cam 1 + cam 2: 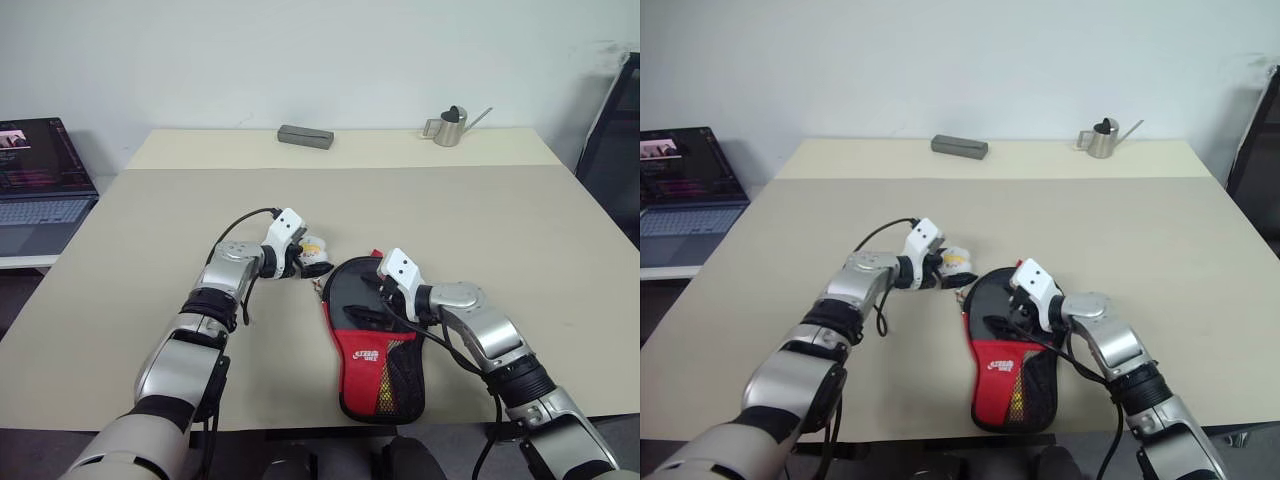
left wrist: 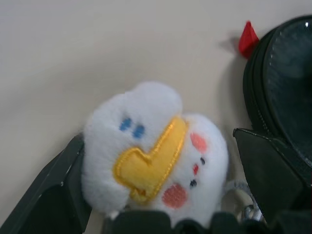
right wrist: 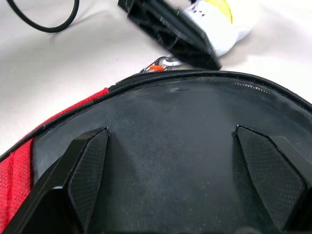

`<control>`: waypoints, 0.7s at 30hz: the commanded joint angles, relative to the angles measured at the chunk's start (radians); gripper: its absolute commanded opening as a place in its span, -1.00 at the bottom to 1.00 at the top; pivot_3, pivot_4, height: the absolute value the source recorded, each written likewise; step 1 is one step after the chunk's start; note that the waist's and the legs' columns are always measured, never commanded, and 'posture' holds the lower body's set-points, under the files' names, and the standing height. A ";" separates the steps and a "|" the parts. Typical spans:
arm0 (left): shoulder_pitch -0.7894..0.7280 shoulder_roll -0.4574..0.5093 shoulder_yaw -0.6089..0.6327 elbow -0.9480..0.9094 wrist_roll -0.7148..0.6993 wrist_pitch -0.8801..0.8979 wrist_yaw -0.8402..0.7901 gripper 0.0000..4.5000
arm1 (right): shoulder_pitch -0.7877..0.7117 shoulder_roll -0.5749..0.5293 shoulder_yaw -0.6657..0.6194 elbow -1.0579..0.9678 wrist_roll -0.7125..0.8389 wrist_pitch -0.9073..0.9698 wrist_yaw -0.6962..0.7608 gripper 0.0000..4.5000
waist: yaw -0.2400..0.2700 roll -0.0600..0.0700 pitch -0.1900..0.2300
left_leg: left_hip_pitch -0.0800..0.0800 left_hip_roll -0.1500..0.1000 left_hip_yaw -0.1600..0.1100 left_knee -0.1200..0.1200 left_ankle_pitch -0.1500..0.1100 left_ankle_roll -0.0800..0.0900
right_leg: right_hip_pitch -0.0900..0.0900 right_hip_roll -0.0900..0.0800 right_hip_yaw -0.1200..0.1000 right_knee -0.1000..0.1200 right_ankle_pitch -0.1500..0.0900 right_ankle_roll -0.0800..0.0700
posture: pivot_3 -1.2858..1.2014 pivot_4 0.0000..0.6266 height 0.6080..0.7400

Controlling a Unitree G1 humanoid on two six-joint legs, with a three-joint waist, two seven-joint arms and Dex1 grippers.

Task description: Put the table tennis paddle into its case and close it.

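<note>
A grey block (image 1: 305,137) and a small metal watering can (image 1: 452,126) stand at the far edge of the desk (image 1: 150,240), well apart from the work; a laptop (image 1: 40,185) sits off its left side. The case (image 1: 375,340) lies near the front edge. The left gripper (image 2: 156,195), jaws apart, straddles the plush charm (image 2: 156,156). The right gripper (image 3: 170,170), jaws apart, hovers over the case's black face. The paddle cannot be made out.

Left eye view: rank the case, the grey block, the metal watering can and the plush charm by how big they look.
1. case
2. grey block and metal watering can: look alike, and both are farther away, so unsure
3. plush charm, partly hidden by the left pincer
</note>
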 commanded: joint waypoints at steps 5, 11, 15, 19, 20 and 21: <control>-0.004 -0.002 0.028 0.018 0.012 -0.018 -0.014 0.31 | 0.019 0.013 -0.006 -0.023 -0.016 0.033 -0.036 1.00 | 0.000 0.000 0.000 | 0.000 0.000 0.000 0.000 0.000 0.000 | 0.000 0.000 0.000 0.000 0.000 0.000 | 0.03 -0.52 1.00; 0.014 0.004 0.036 -0.011 0.010 -0.007 -0.023 -0.56 | 0.020 0.016 -0.007 -0.039 -0.030 0.033 -0.070 1.00 | 0.000 0.000 0.000 | 0.000 0.000 0.000 0.000 0.000 0.000 | 0.000 0.000 0.000 0.001 0.000 0.000 | 0.03 -0.52 1.00; 0.041 0.008 0.038 -0.089 -0.002 0.024 -0.052 -0.78 | 0.039 0.005 0.005 -0.082 -0.026 0.080 -0.061 1.00 | 0.000 0.000 0.000 | 0.000 0.000 -0.001 0.000 0.000 0.000 | 0.000 0.000 0.000 0.001 0.000 0.000 | 0.03 -0.52 1.00; 0.052 0.014 0.042 -0.188 -0.017 0.067 -0.080 -0.78 | 0.059 -0.011 0.033 -0.093 -0.039 0.143 -0.052 1.00 | 0.000 0.000 0.000 | 0.000 0.000 -0.001 0.000 0.000 0.000 | 0.000 0.000 0.000 0.000 0.000 0.000 | 0.03 -0.52 1.00; 0.048 0.015 0.045 -0.208 -0.021 0.078 -0.084 -0.78 | 0.063 -0.013 0.039 -0.092 -0.042 0.155 -0.050 1.00 | 0.001 0.000 0.000 | 0.000 0.000 -0.001 0.000 0.000 0.000 | 0.000 0.000 0.000 0.000 0.000 0.000 | 0.03 -0.52 1.00; 0.037 0.015 0.049 -0.226 -0.026 0.090 -0.090 -0.78 | 0.066 -0.014 0.044 -0.088 -0.044 0.166 -0.050 1.00 | 0.001 0.000 0.000 | 0.000 0.000 -0.001 0.000 0.000 0.000 | 0.000 0.000 0.000 0.000 0.000 0.000 | 0.03 -0.52 1.00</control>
